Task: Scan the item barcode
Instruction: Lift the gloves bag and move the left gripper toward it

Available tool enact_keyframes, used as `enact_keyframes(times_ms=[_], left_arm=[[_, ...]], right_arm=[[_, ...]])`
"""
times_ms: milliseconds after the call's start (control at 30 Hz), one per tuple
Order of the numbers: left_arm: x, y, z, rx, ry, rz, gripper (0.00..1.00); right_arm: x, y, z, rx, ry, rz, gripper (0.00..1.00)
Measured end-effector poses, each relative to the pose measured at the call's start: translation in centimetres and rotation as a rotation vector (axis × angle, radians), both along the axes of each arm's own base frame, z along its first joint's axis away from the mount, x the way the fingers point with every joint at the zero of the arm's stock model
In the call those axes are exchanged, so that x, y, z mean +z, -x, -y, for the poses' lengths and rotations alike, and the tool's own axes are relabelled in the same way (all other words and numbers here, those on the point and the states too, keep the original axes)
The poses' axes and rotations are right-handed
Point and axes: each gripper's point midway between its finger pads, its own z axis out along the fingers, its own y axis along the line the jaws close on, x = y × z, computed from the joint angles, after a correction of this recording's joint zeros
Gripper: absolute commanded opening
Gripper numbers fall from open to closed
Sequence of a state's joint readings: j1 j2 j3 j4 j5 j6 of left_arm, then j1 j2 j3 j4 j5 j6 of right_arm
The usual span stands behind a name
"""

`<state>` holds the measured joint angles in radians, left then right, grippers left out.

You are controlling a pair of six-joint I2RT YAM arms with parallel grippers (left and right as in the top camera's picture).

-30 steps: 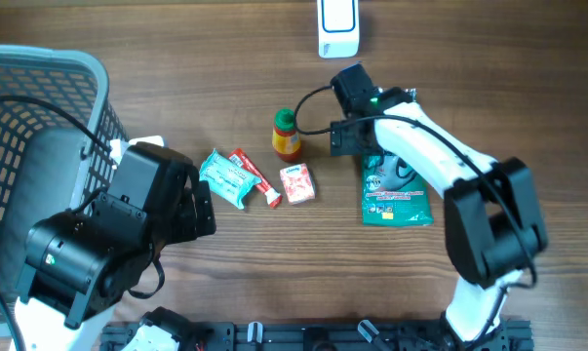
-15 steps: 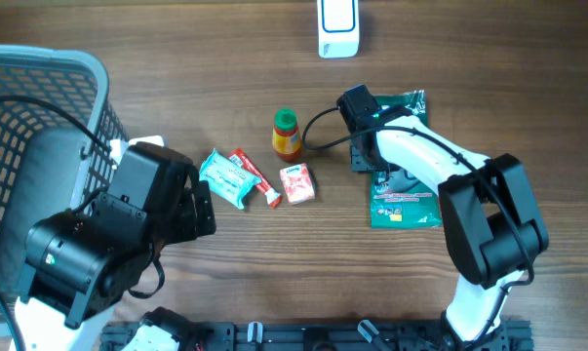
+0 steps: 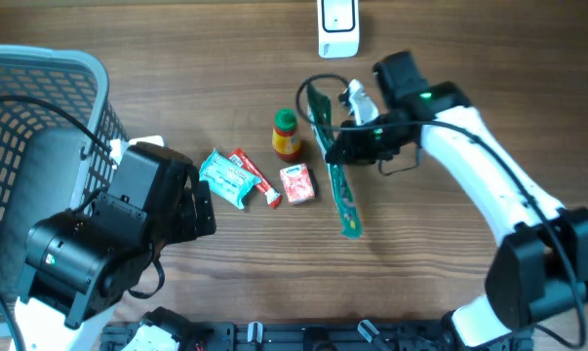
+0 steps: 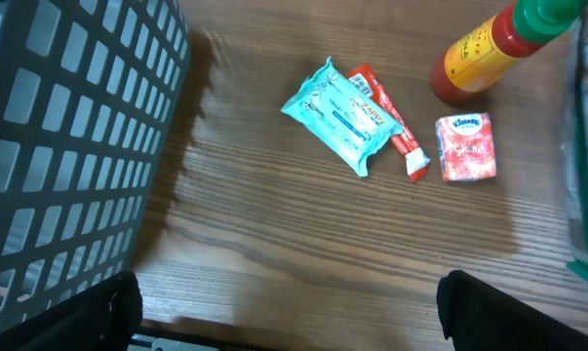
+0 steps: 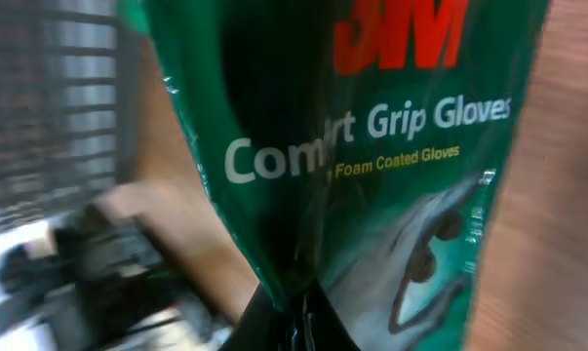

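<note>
The item is a green packet of 3M Comfort Grip Gloves (image 3: 334,166). It hangs clear of the table, turned edge-on under the overhead camera, just right of the sauce bottle. My right gripper (image 3: 357,139) is shut on its upper edge. In the right wrist view the packet (image 5: 372,146) fills the frame, pinched at the bottom by the gripper (image 5: 298,314). No barcode shows on the printed face. A white scanner (image 3: 337,24) stands at the table's far edge. My left gripper (image 3: 191,210) stays open beside the basket, and in its wrist view the gripper (image 4: 294,302) has nothing between its fingers.
A red sauce bottle with a green cap (image 3: 287,135), a teal wipes pack (image 3: 225,177), a red stick packet (image 3: 256,177) and a small red tissue box (image 3: 297,183) lie mid-table. A grey mesh basket (image 3: 40,88) stands at the left.
My right gripper shut on the glove packet, which lay flat on the table, and lifted it leftward and up so that it now hangs edge-on. The left arm has not moved.
</note>
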<state>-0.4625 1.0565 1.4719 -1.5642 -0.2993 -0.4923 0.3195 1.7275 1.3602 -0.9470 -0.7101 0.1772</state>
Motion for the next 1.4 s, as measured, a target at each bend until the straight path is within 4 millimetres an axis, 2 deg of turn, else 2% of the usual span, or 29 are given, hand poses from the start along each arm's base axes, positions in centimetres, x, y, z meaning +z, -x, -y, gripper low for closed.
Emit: enact_keyframes(times_ms=[67,167,267,300,467,700,900,1000,1133,1167,1233,1267,1300,1400], left_arm=[[0.0,0.0,0.0,0.000,0.000,0.001,1.00],[0.0,0.0,0.0,0.000,0.000,0.000,1.00],[0.0,0.0,0.0,0.000,0.000,0.000,1.00],[0.0,0.0,0.0,0.000,0.000,0.000,1.00],[0.0,0.0,0.0,0.000,0.000,0.001,1.00],[0.0,0.0,0.0,0.000,0.000,0.000,1.00],[0.0,0.0,0.0,0.000,0.000,0.000,1.00],[0.0,0.0,0.0,0.000,0.000,0.000,1.00],[0.0,0.0,0.0,0.000,0.000,0.000,1.00],[0.1,-0.2,0.1,0.001,0.003,0.012,1.00],[1.2,-2.0,0.8,0.006,0.037,0.096,1.00],[1.7,-2.8,1.2,0.006,0.057,0.136,1.00],[2.5,-3.9,1.7,0.008,0.082,0.190,1.00],[6.8,-8.0,3.7,0.014,0.202,0.431,1.00]], right_arm=[[3.5,-0.3,0.4,-0.024,-0.203,-0.029,0.05],[6.8,-0.3,1.1,-0.027,-0.403,-0.058,0.05],[11.3,0.9,0.1,0.058,-0.672,-0.082,0.04],[12.2,1.1,0.0,0.077,-0.722,-0.083,0.04],[13.7,1.4,0.0,0.068,-0.797,-0.177,0.04],[14.2,0.4,-0.2,0.028,-0.789,-0.265,0.04],[14.2,0.4,-0.2,0.043,-0.793,-0.230,0.04],[15.0,0.8,-0.1,0.074,-0.802,-0.161,0.04],[18.4,3.0,0.2,0.136,-0.816,-0.018,0.04],[19.9,4.2,0.4,0.169,-0.823,0.057,0.04],[22.5,6.5,0.8,0.236,-0.833,0.212,0.04],[22.7,6.8,0.8,0.248,-0.835,0.239,0.04],[24.0,8.5,0.9,0.290,-0.839,0.319,0.05],[24.4,11.4,0.1,0.394,-0.851,0.433,0.04]])
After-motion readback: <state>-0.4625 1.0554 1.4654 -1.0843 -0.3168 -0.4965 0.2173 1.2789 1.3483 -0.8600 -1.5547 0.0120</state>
